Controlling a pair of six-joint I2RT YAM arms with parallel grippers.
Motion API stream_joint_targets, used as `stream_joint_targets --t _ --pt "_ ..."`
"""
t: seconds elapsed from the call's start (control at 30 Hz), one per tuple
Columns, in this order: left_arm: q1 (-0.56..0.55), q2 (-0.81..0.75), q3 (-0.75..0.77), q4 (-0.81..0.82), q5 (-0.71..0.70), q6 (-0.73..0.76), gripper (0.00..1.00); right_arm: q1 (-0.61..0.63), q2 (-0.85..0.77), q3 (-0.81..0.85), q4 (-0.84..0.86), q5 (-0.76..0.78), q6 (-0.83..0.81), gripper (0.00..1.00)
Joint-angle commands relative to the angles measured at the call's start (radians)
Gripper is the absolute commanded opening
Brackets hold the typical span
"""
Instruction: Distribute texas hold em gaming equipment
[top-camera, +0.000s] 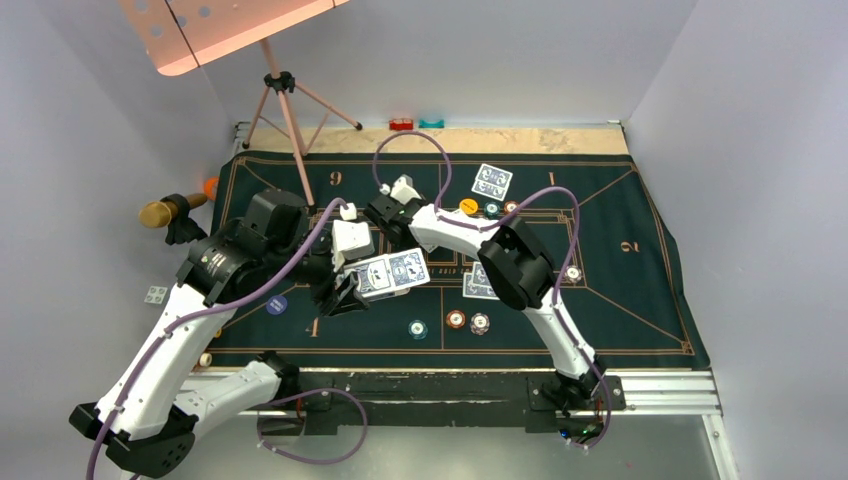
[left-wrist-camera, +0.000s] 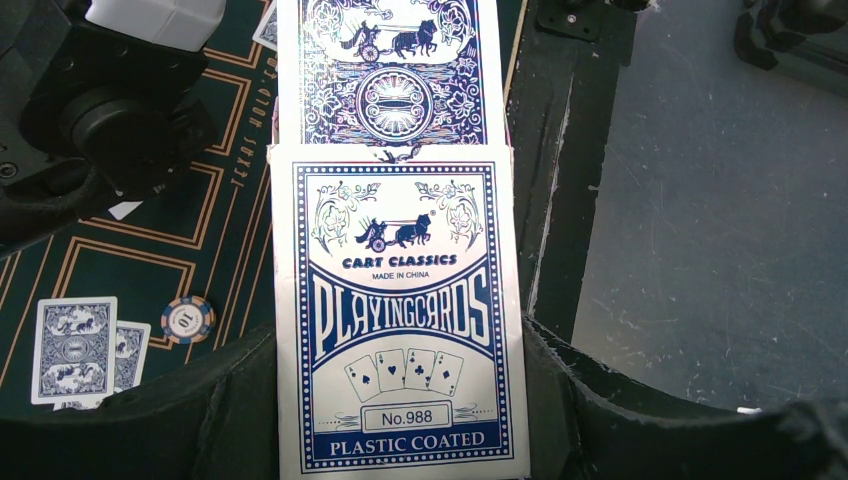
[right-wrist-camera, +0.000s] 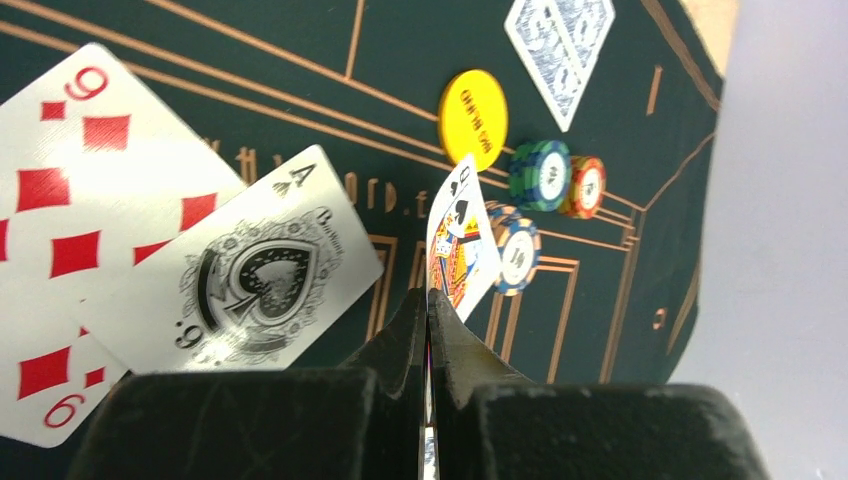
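Observation:
My left gripper (top-camera: 345, 292) (left-wrist-camera: 400, 400) holds a blue-and-white playing-card box (left-wrist-camera: 400, 320) (top-camera: 390, 272), with cards (left-wrist-camera: 390, 70) sticking out of its open end. My right gripper (right-wrist-camera: 428, 295) (top-camera: 383, 213) is shut on one playing card (right-wrist-camera: 455, 240), seen edge-on, a face card with a spade. On the mat beside it lie a nine of diamonds (right-wrist-camera: 70, 220) and an ace of spades (right-wrist-camera: 250, 275), face up. A yellow disc (right-wrist-camera: 473, 118) (top-camera: 468, 206), striped chips (right-wrist-camera: 540, 174) and face-down cards (top-camera: 492, 181) lie beyond. Three chips (top-camera: 456, 319) sit near the front edge, and a blue disc (top-camera: 277, 305) lies at the left.
The green felt mat (top-camera: 640, 290) covers the table. A tripod stand (top-camera: 285, 100) rises at the back left, next to a gold-headed object (top-camera: 165, 212). Small red (top-camera: 401, 124) and teal (top-camera: 431, 123) blocks sit at the back edge. More face-down cards (top-camera: 480, 283) lie under the right arm.

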Motion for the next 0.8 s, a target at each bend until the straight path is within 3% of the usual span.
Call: stream_joint_targets --t 0.0,0.53,0.63,0.77 --pt "0.006 -0.009 0.017 0.015 0.032 0.006 0.00 0.004 -0.025 -0.047 0.052 -0.116 0.059 0.00" --pt "0.006 -0.009 0.019 0.020 0.026 0.002 0.00 0.016 -0.073 -0.133 0.107 -0.169 0.090 0.00" --pt "0.006 -0.009 0.019 0.022 0.024 0.001 0.00 0.016 -0.074 -0.130 0.105 -0.182 0.090 0.07" --pt "0.005 -0.008 0.018 0.020 0.020 0.000 0.00 0.017 -0.091 -0.139 0.111 -0.230 0.095 0.30"
